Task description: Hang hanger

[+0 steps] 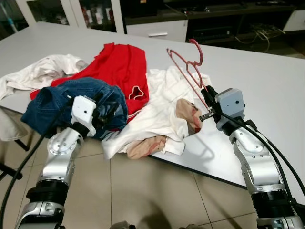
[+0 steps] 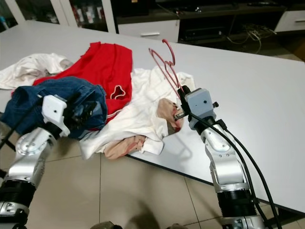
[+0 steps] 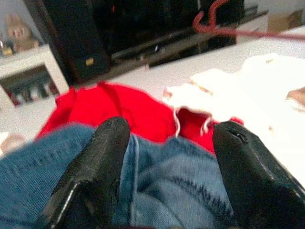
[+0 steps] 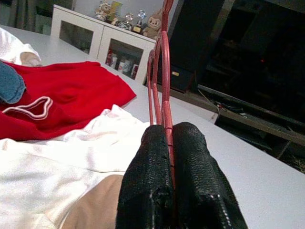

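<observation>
Hanger (image 1: 187, 66) wire is thin and pinkish red, with a curled hook at the top and a wavy shoulder line; it stands tilted above the white garment (image 1: 162, 107), clear of the cloth even at its lower end. The right gripper (image 1: 207, 97) is clamped shut on that lower end, the two black fingers (image 4: 190, 176) pressed together with the wire running up between them. The left gripper (image 1: 110, 110) has its fingers (image 3: 97, 171) spread apart over the blue denim (image 1: 71, 98), and I cannot tell whether they touch it. A red shirt (image 1: 119, 67) lies behind the denim, partly under the white garment, and another white cloth (image 1: 43, 71) lies at the far left. The clothes heap hangs over the near edge of the grey table (image 1: 267, 86), above the tiled floor (image 1: 152, 195). To the right of the hanger the tabletop is bare out to its edge. Cabinets (image 1: 100, 14) stand beyond the far side of the table.
</observation>
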Motion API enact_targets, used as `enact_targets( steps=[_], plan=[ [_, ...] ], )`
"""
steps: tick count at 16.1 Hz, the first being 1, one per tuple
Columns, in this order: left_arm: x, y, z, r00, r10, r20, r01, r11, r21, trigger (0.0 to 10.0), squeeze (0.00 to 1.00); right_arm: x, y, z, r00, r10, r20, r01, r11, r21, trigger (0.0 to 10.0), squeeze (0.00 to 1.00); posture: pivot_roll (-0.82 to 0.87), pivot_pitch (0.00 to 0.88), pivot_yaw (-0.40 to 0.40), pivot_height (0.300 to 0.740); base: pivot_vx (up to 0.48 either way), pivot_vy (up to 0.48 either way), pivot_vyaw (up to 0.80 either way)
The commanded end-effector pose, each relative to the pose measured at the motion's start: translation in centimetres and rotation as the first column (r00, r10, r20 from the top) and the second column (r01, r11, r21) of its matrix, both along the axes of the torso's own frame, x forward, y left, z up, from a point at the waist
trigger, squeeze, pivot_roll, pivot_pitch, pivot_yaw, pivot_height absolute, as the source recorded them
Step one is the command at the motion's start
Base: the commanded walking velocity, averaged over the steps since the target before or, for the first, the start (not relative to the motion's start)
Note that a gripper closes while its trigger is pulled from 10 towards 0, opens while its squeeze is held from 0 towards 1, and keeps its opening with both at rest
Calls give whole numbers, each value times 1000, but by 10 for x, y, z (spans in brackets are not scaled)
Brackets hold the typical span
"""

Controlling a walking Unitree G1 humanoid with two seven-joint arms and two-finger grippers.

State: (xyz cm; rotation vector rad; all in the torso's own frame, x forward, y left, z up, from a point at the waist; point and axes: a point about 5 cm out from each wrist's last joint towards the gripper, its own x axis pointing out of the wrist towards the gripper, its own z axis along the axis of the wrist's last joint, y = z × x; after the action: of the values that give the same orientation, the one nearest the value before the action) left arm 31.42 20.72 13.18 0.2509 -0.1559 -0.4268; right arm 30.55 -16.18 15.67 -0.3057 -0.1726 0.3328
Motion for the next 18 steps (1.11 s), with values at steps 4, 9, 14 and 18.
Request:
enact_targets(
  steps=[4,9,14,18],
  plan=[
    [-9,-4,14,995,-100,30,101,994,-35,10000,24,1,4,7,1000,21,22,-21,1000,12,10000,0,-84,0,58,740,0,0,0],
    [-31,-22,5,931,-362,-52,366,920,141,10000,0,2,3,8,999,30,20,-30,1000,2,10000,0,-84,0,58,740,0,0,0],
    [-34,-29,10,925,-380,-16,377,911,167,10000,0,-6,6,0,996,89,8,-88,993,-75,10000,0,-82,0,51,740,0,0,0],
    [-40,-43,-1,916,-399,-48,402,911,94,10000,0,-10,9,-2,991,125,46,-113,971,-212,10000,0,-85,0,54,740,0,0,0]
  ],
)
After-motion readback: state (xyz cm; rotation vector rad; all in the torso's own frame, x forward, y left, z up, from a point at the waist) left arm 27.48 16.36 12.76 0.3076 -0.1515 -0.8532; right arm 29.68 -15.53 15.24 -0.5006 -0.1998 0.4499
